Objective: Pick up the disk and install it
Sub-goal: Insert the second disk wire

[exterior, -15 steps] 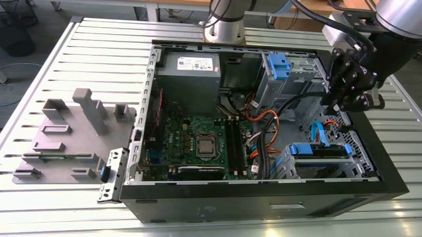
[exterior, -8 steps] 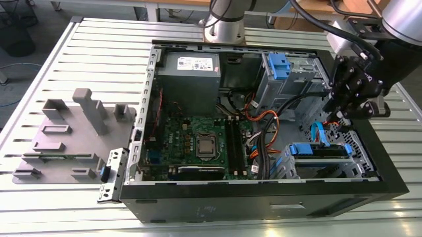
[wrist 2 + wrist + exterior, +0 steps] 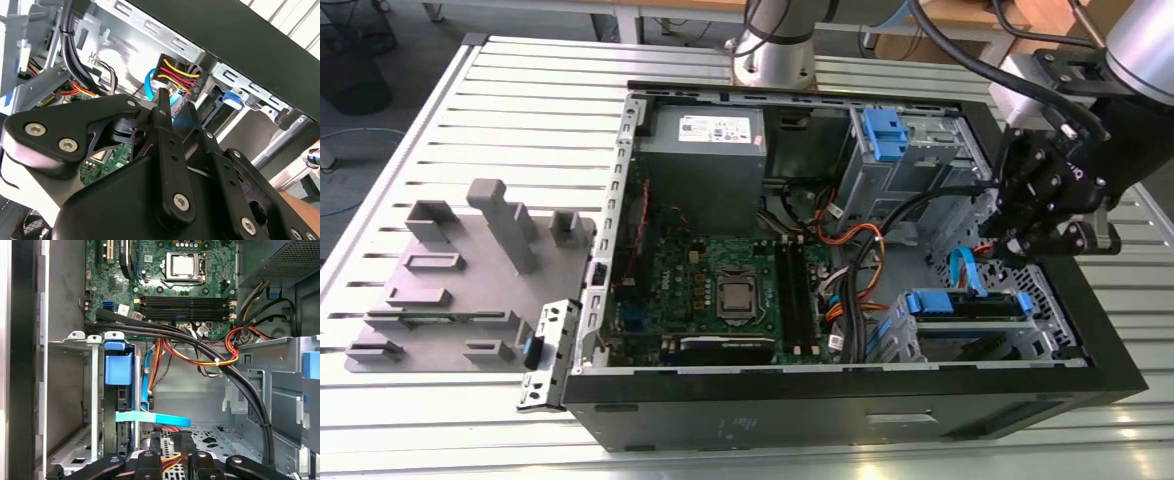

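Note:
The disk (image 3: 969, 305) stands on edge in the metal drive cage (image 3: 907, 335) at the case's front corner, on the exterior view's right, blue rail up. In the first wrist view the disk (image 3: 118, 369) sits in that cage with its blue rail facing me. My gripper (image 3: 1017, 252) hangs just above and behind the cage. In both wrist views a black power connector (image 3: 192, 82) with yellow, red and black wires lies between my fingertips (image 3: 163, 97), and my gripper (image 3: 172, 465) looks shut on it. A light blue data cable (image 3: 150, 418) runs right beside it.
The open computer case (image 3: 854, 410) lies on a slatted table (image 3: 520, 120). Inside are the motherboard (image 3: 720, 290), a grey power-supply box (image 3: 704, 135) and a blue latch on a metal cage (image 3: 886, 135). Black cable bundles (image 3: 220, 365) cross the case. A grey fixture (image 3: 467, 270) stands beside it.

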### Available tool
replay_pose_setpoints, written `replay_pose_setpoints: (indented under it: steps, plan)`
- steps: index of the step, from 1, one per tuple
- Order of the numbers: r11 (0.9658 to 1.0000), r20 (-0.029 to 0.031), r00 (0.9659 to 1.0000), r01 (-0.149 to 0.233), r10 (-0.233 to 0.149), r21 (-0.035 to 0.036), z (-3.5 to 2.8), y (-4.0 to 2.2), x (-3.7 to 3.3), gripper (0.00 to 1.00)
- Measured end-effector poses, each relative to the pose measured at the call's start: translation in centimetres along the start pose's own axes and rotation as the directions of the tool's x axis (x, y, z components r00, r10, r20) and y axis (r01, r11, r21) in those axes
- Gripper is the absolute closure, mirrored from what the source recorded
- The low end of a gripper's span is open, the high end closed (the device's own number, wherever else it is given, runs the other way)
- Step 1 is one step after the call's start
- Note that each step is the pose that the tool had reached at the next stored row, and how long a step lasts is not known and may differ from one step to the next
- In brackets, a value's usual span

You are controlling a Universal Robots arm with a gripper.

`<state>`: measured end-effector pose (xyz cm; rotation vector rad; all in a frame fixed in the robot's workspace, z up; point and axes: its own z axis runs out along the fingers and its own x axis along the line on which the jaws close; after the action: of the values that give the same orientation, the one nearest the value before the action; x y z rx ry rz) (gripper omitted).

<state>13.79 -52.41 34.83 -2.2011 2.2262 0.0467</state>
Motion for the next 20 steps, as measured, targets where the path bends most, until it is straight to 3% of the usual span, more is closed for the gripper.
replay_pose_setpoints:
  steps: [2,16,20]
  plan:
    - [1.0,0.0016,1.0,0.0,0.0,0.0,0.0,0.0,0.26,0.69]
    - [1.0,0.0015,1.0,0.0,0.0,0.0,-0.01,0.0,0.35,0.69]
    - [1.0,0.0016,1.0,0.0,0.0,0.0,-0.01,0.0,0.37,0.62]
